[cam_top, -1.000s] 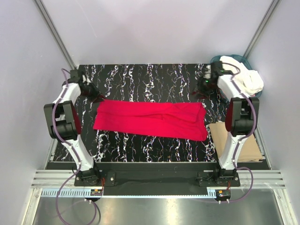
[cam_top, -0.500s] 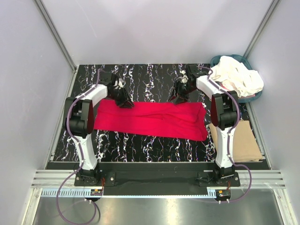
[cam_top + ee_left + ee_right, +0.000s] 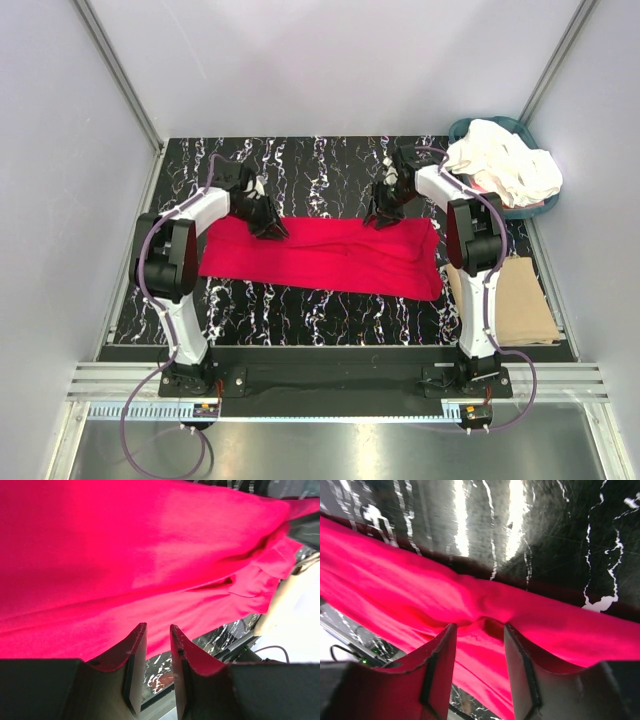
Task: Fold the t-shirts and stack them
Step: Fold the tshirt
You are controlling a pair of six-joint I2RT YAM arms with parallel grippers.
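Setting: A black table (image 3: 320, 170) veined in white sat inside pale walls, with two arms bolted at its near edge.

Red t-shirt (image 3: 320, 255): It lay flat as a long band across the middle of the table. It ran from near the left arm almost to the right arm, with its right end wider and rumpled.

Left gripper (image 3: 268, 228): It was down at the far edge of the red t-shirt, towards the left end. In the wrist view its fingers (image 3: 132, 650) stood only a narrow slot apart. Red cloth and a strip of table showed through the slot, and nothing was pinched.

Right gripper (image 3: 380, 216): It was down at the same far edge, towards the right end. Its fingers (image 3: 440, 655) were partly open, one on either side of a small pucker of red cloth at the hem. The pucker did not fill the gap, and whether the tips pressed on the cloth could not be told.

White t-shirts (image 3: 505, 165): They were heaped loose in a teal basket (image 3: 462, 128) at the far right corner and spilled over its rim, well apart from the red one.

Cardboard sheet (image 3: 515, 300): It lay flat and tan at the right side of the table, just beyond the red t-shirt's right end and partly behind the right arm.
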